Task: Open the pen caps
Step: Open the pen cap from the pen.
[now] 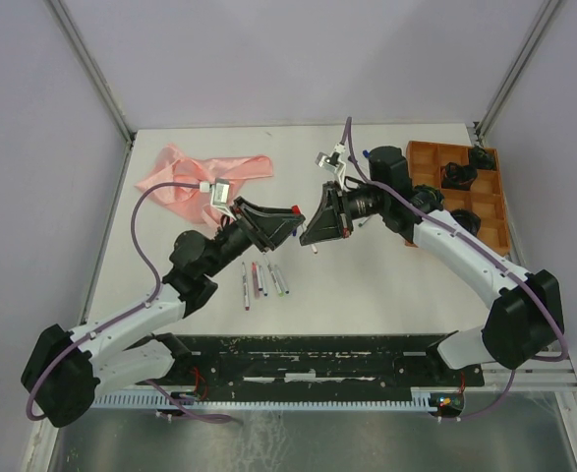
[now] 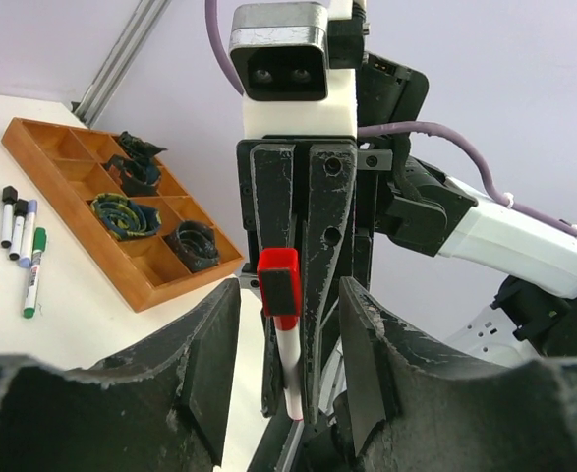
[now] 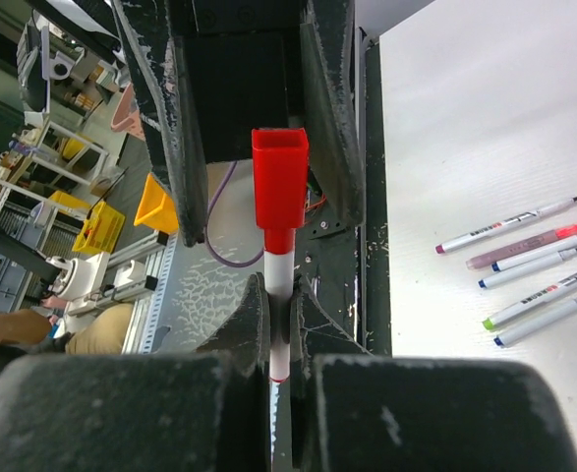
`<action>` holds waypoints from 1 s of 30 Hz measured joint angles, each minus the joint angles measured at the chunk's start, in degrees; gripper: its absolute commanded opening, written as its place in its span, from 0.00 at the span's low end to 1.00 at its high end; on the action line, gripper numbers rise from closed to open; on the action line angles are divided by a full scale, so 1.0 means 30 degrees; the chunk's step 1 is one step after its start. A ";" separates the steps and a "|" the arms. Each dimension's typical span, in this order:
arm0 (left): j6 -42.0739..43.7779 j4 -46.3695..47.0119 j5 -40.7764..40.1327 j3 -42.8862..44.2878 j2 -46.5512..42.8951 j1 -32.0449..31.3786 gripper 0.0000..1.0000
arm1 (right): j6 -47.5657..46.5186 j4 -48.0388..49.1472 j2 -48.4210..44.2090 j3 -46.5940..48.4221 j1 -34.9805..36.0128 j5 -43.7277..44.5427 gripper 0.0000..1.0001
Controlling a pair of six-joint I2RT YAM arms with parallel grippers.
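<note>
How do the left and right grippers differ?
The right gripper is shut on the white barrel of the red pen; the left gripper is open, its fingers either side of the red cap, not clamped on it. The right one reaches in from the tray side, the left from the pink cloth side. Both face each other over the table.
</note>
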 measured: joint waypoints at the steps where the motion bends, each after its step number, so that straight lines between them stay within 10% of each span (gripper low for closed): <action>1: 0.0000 0.0000 0.0007 -0.0051 -0.0087 0.0000 0.51 | 0.0000 0.0007 0.0000 0.0000 -0.0022 -0.0007 0.00; 27: -0.0015 -0.0124 0.0189 0.0452 0.0576 0.0000 0.32 | 0.0000 0.0000 0.0007 0.0000 0.0000 -0.0007 0.00; 30: -0.0015 -0.0146 0.0197 0.0576 0.0576 0.0000 0.08 | -0.0015 0.0000 0.0007 0.0000 0.0007 -0.0022 0.00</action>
